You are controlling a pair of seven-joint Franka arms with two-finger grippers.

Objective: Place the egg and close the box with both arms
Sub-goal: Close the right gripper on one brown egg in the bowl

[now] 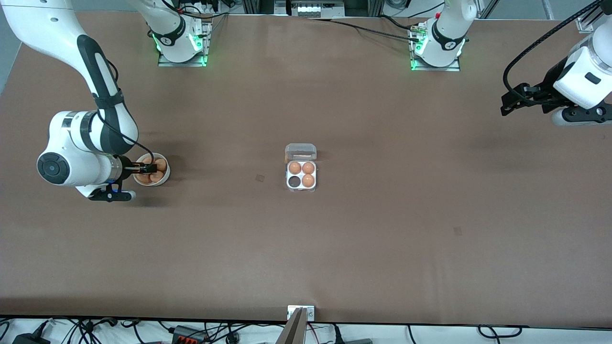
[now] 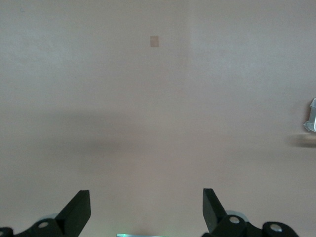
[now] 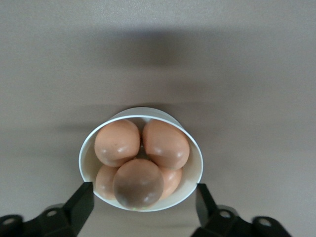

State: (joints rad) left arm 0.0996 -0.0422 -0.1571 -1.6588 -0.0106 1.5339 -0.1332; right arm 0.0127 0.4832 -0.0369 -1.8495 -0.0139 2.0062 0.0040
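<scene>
The clear box lies mid-table with its lid folded back. Three of its cells hold eggs and one cell is dark and bare. Several more tan eggs are piled in a white bowl toward the right arm's end. My right gripper hangs low over that bowl, open. In the right wrist view its fingers stand wide either side of the topmost egg without touching it, and the bowl's rim shows. My left gripper waits open above bare table.
A small tape square marks the cloth toward the left arm's end, also visible in the left wrist view as a patch. Another square lies beside the box. A metal bracket sits on the table's edge nearest the front camera.
</scene>
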